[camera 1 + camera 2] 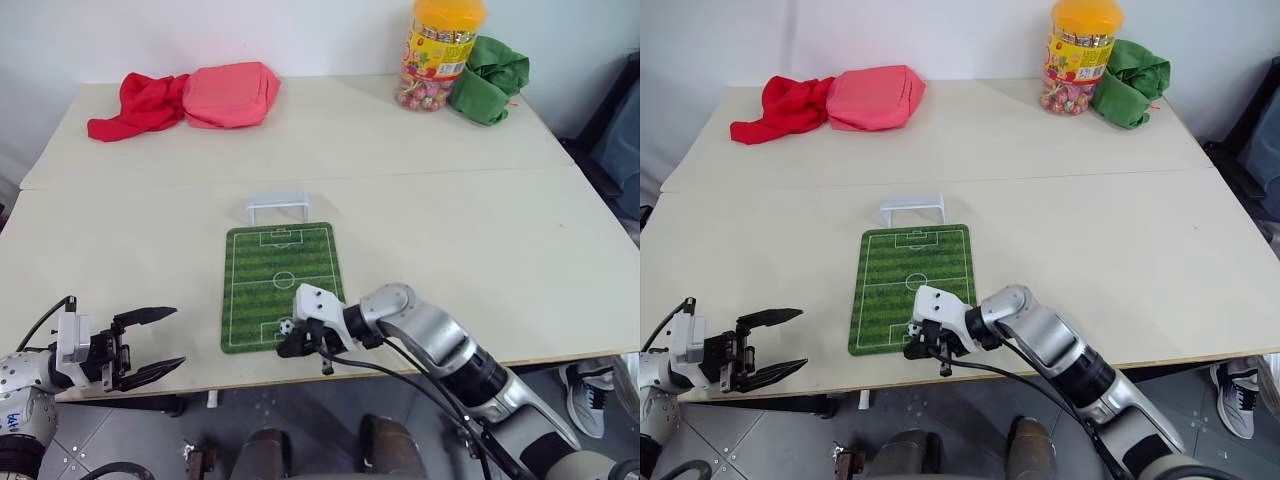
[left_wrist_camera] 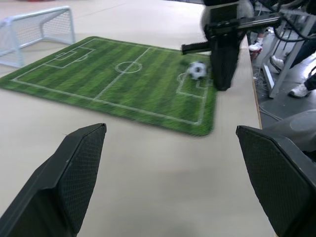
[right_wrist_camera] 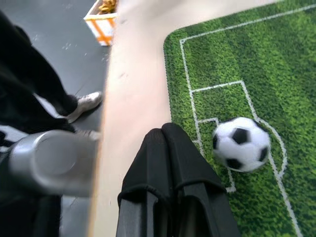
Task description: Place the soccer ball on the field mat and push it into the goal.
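Soccer ball (image 3: 241, 143) just beside closed right end effector (image 3: 168, 136).

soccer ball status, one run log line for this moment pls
soccer ball: on field mat, near penalty box, free | right gripper: jaws shut, beside ball | left gripper: open, idle | goal: empty

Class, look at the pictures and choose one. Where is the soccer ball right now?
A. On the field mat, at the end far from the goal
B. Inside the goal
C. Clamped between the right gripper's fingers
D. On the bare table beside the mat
A. The soccer ball lies free on the field mat in the penalty area at the robot's end, beside the shut right gripper; the goal stands at the other end.
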